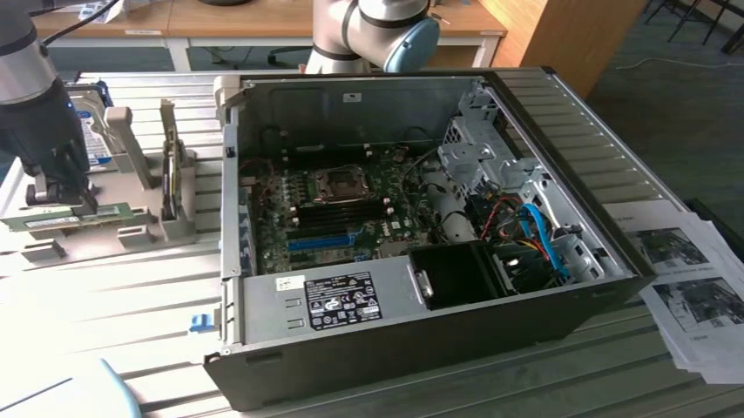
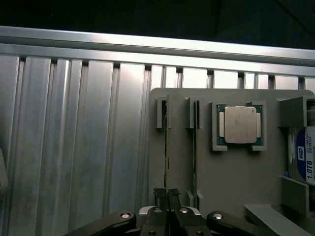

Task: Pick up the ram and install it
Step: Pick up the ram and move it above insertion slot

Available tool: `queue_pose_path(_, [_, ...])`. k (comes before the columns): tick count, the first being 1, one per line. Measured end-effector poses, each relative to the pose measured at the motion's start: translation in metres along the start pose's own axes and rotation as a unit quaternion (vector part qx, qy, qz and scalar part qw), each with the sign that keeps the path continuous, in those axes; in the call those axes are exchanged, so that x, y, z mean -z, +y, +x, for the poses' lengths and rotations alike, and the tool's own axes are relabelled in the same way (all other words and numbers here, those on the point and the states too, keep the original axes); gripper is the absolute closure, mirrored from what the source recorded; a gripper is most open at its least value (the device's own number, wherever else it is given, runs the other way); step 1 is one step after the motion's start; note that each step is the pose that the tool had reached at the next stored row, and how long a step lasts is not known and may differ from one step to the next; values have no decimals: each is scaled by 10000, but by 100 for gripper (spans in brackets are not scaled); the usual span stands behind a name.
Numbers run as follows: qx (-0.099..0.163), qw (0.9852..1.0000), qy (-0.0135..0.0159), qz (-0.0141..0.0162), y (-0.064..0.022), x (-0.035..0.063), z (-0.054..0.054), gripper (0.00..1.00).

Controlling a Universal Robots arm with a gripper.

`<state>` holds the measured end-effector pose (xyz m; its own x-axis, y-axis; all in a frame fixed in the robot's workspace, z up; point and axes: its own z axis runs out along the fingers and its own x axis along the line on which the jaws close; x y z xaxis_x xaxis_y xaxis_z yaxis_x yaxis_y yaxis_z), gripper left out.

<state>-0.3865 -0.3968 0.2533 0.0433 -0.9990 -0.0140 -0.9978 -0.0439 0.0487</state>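
WD, 1.0TB, on hard drive [image 2: 305, 158] label

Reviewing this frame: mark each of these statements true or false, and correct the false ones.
1. The gripper is shut on the ram. True.
2. The ram is seated in the motherboard. False: it stands on edge in the grey holder, outside the computer case.
3. A square silver processor chip lies in a recess of the holder. True.
4. The case is closed up. False: its side is open, and the motherboard is visible inside.
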Motion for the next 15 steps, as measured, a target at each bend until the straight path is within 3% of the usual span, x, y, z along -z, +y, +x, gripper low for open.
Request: queue_pose_path(15, [-11, 10000, 4, -2, 2, 180, -2, 89])
